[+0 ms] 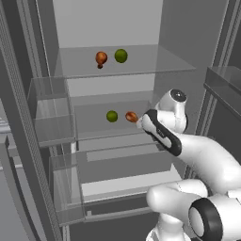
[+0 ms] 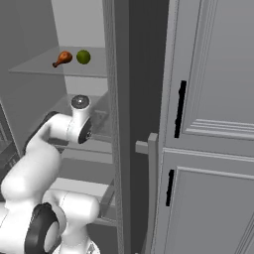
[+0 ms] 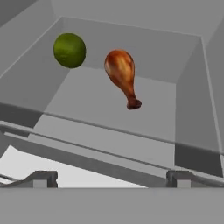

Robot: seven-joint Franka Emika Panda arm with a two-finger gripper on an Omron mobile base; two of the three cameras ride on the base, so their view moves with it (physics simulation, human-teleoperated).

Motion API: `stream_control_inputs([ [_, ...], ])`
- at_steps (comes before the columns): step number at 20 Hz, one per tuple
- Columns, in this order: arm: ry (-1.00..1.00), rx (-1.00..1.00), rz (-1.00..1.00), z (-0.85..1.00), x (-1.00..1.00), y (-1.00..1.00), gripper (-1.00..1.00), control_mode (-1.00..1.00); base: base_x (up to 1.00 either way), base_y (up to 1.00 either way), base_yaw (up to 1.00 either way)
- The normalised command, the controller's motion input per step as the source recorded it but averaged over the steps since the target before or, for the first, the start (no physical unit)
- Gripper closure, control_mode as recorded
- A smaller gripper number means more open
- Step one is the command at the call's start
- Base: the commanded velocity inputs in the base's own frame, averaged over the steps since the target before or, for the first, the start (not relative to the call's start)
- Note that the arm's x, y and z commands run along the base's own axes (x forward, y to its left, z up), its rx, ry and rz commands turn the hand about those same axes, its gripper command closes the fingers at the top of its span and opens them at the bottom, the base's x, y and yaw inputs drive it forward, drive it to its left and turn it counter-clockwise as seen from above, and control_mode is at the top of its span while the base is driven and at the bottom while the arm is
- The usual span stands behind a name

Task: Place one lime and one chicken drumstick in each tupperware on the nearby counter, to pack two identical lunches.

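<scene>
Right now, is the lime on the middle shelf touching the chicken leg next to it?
Apart. In the hand view, bare grey shelf shows between the lime and the chicken drumstick. The left base view shows a gap between them too.

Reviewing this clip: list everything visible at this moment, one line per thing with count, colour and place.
Limes: 2, green; one on the upper fridge shelf, one on the middle shelf.
Chicken drumsticks: 2, orange-brown; upper drumstick left of the upper lime, lower drumstick right of the lower lime.
Fridge shelves: several, translucent grey; upper shelf and middle shelf hold the food.
Door bins: clear, on the open fridge door at left.
Cabinet doors: 2, grey panelled, black handles, right of the fridge.
End effector: dark fingertips spread apart, empty, facing the middle shelf.
</scene>
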Motion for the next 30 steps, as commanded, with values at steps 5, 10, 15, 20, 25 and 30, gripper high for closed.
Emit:
stream_control_inputs([
  [5, 0.0, 0.0, 0.0, -0.12, 0.93, 0.0, -1.0, -1.0, 0.0, 0.0, 0.0],
  [10, 0.0, 0.0, 0.0, -0.3, 0.62, 0.0, -1.0, -1.0, 0.0, 0.0, 0.0],
  [15, 0.0, 0.0, 0.02, -0.39, 0.46, 0.0, -1.0, -1.0, 0.0, 0.0, 0.0],
  [20, 0.03, 0.0, 0.03, -0.11, 0.56, 0.0, -1.0, -1.0, 0.0, 0.0, 0.0],
  [25, 0.03, -0.01, 0.05, -0.43, 0.33, 0.02, -1.0, -1.0, 0.0, 0.0, 0.0],
  [30, 0.03, -0.04, 0.06, -0.61, 0.21, 0.21, 1.0, -1.0, 0.0, 0.0, 0.0],
])
